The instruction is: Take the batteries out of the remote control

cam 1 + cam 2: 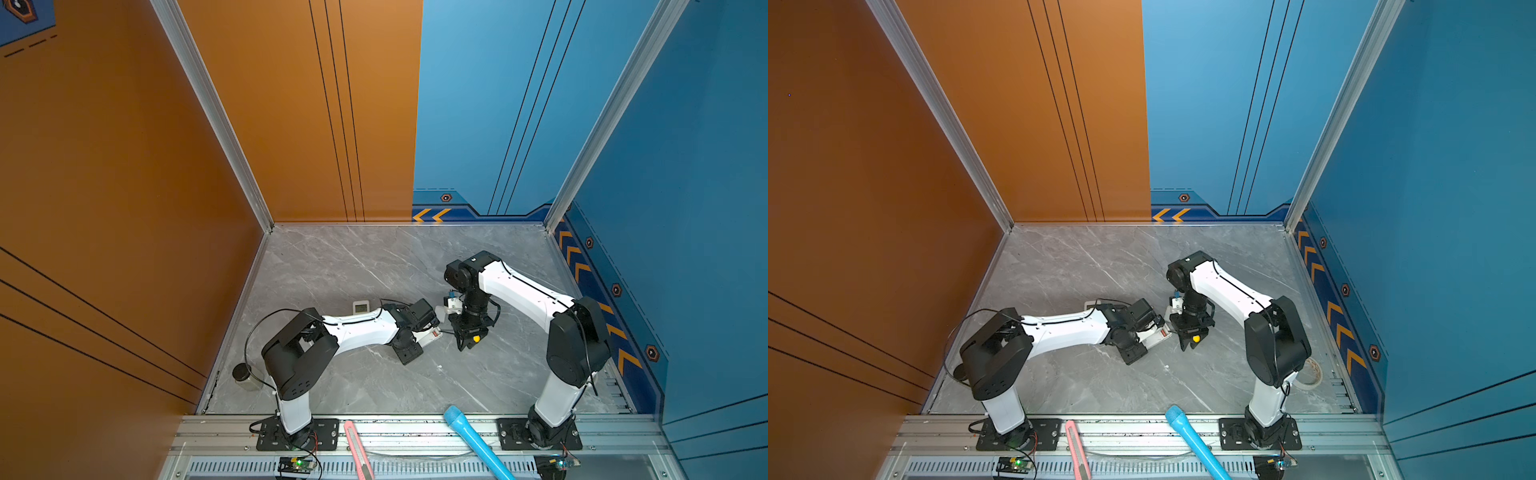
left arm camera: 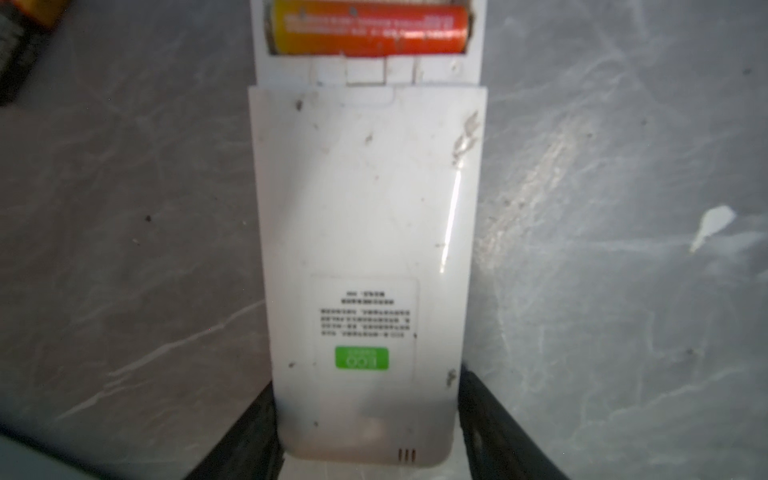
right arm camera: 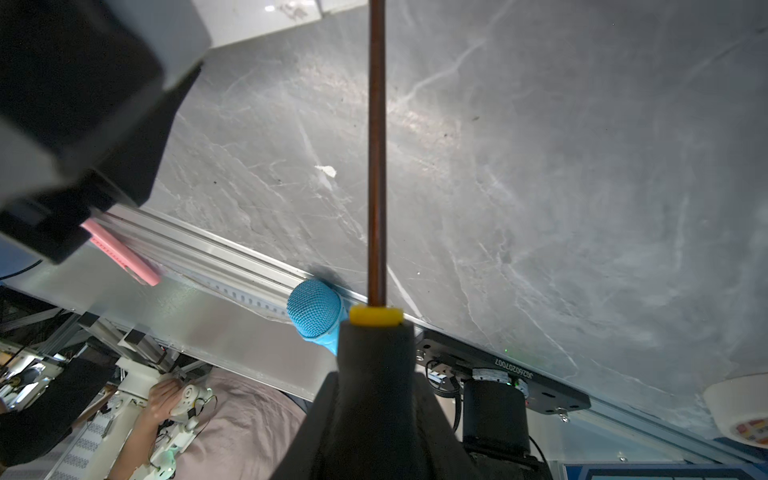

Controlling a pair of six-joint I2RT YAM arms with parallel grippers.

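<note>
The white remote control [image 2: 365, 208] lies back-up on the grey marble table, and my left gripper [image 2: 368, 390] is opening around its sides near one end. Its back cover sits slid toward my fingers, baring a red-orange battery [image 2: 370, 29] in the compartment. In both top views the remote [image 1: 430, 336] [image 1: 1156, 337] pokes out from my left gripper [image 1: 424, 332] toward the right gripper [image 1: 471, 340] [image 1: 1192, 340]. The right gripper [image 3: 376, 374] is shut on a screwdriver's black-and-yellow handle [image 3: 376, 332]. Its shaft [image 3: 377, 145] runs out of that view, tip unseen.
A second white remote [image 1: 360, 307] lies behind the left arm. A metal can [image 1: 245, 376] stands at the left edge and a tape roll [image 1: 1310, 372] at the right. A pink utility knife [image 1: 357, 449] and a blue microphone [image 1: 473, 440] rest on the front rail.
</note>
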